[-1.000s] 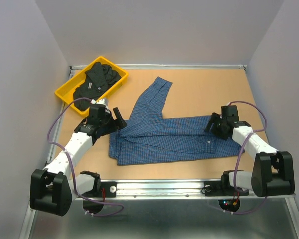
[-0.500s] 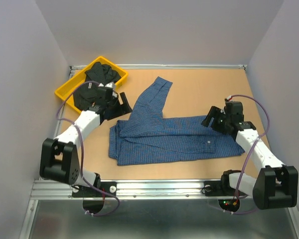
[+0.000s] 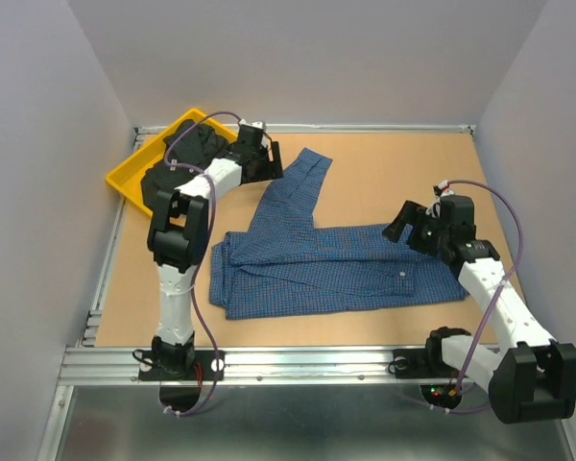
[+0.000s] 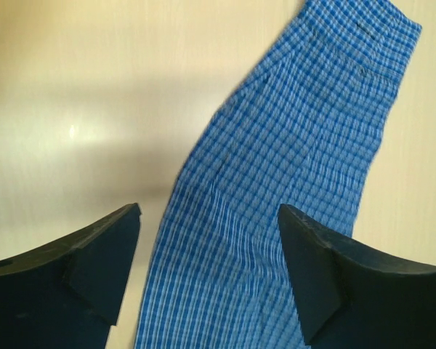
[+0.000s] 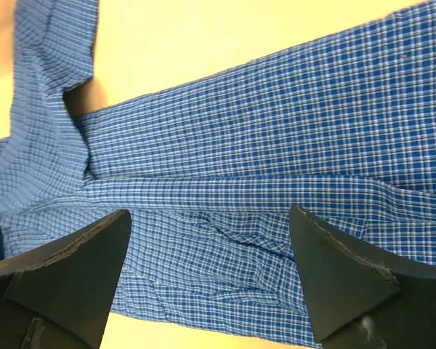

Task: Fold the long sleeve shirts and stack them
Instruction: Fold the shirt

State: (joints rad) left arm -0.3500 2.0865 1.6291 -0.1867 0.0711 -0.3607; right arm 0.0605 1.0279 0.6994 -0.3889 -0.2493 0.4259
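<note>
- While both grippers stand with their jaws spread wide and nothing held between them, the blue shirt (image 3: 317, 264) lies flat on the table (image 3: 394, 163). Its body stretches crosswise near the middle and one sleeve (image 3: 298, 187) reaches toward the far edge.
- The left gripper (image 3: 267, 165) hovers at the far part of that sleeve, on its left side. In the left wrist view the checked cloth runs up through the gap between the fingers (image 4: 94, 262), nearer the one at the right of that view, with bare table beside the other.
- The right gripper (image 3: 401, 223) hangs over the right end of the shirt's body. In its wrist view, creased checked cloth fills the whole gap between the fingers (image 5: 334, 269).
- The black shirt (image 3: 187, 154) lies bunched in the yellow tray (image 3: 125, 178) at the far left corner, near the left gripper and apart from the blue shirt.
</note>
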